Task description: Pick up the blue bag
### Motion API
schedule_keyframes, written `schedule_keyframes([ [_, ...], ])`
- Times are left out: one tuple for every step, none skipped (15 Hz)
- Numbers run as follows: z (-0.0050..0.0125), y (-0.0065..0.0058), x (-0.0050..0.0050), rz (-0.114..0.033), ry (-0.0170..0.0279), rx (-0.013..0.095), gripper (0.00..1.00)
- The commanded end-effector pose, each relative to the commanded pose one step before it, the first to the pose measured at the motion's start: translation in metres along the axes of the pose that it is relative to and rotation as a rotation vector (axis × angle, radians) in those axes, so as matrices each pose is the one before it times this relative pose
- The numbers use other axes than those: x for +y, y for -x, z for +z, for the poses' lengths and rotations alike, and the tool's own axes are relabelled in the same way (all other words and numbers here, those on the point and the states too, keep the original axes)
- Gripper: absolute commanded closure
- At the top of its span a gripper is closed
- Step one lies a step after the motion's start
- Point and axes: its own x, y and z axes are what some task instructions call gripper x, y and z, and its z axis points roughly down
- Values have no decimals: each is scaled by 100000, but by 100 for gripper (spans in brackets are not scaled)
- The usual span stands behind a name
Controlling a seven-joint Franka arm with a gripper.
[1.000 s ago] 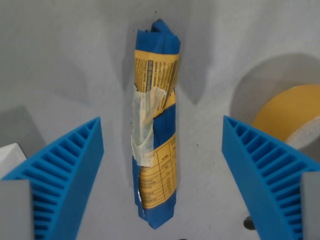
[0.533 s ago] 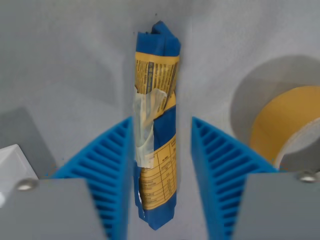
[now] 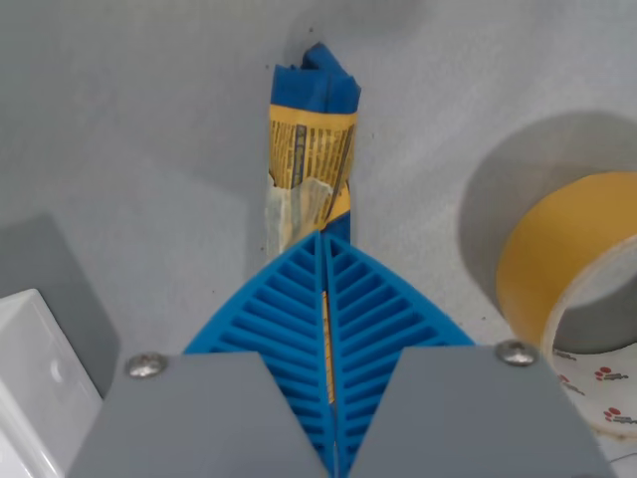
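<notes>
Across the centre of the wrist view, the pincer (image 3: 325,299) stands closed above the blue bag (image 3: 311,139), its two blue ribbed fingers (image 3: 274,339) pressed nearly together with only a thin yellow sliver of the bag showing in the seam between them; the near half of the bag is hidden behind the fingers; the far half runs straight up the view from the fingertips, narrow and rolled, lying on the grey worktop (image 3: 129,129); blue wrapper at the far end, crumpled to a point; a yellow printed label below that, with a strip of pale clear tape just above the fingertips; grey finger mounts fill the bottom of the view, one screw head on each; at the wrist view's right, a roll of tan tape (image 3: 567,269) sits on the worktop, apart from the bag; at the wrist view's lower left, a white box (image 3: 35,368), partly cut off by the edge.
</notes>
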Motion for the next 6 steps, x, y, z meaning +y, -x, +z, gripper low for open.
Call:
schedule_keyframes([
  [-1466, 857, 323, -890, -7688, 8318, 100],
  [-500, 152, 62, -51, 214, -814, 100],
  [-500, 50, 63, -47, 250, -633, 100],
  [-500, -30, -35, -170, 273, -515, 100],
  [-500, -126, -92, -149, 297, -423, 100],
  [-500, -158, 87, 0, 358, -459, 100],
])
